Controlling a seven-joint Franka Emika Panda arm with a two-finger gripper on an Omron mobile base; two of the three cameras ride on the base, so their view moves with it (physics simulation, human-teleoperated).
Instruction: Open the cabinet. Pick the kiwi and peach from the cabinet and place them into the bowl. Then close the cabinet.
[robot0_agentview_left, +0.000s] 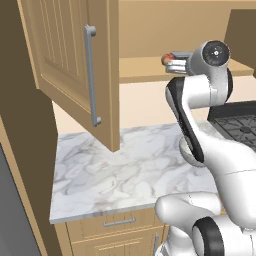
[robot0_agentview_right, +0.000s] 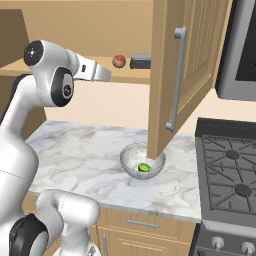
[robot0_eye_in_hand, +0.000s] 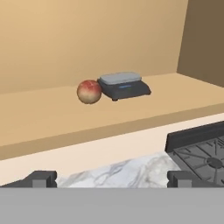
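Note:
The cabinet stands open, with its left door and right door both swung out toward me. On its bottom shelf the peach sits small and reddish, just left of a flat dark grey block. My gripper hovers open and empty in front of the shelf edge, a short way left of the peach and facing it. Down on the counter, the grey bowl holds the green kiwi and sits partly behind the right door's lower corner.
A marble counter runs below the cabinet, with drawers under it. A black stove stands to the right. The open doors hang out over the counter on both sides of the arm.

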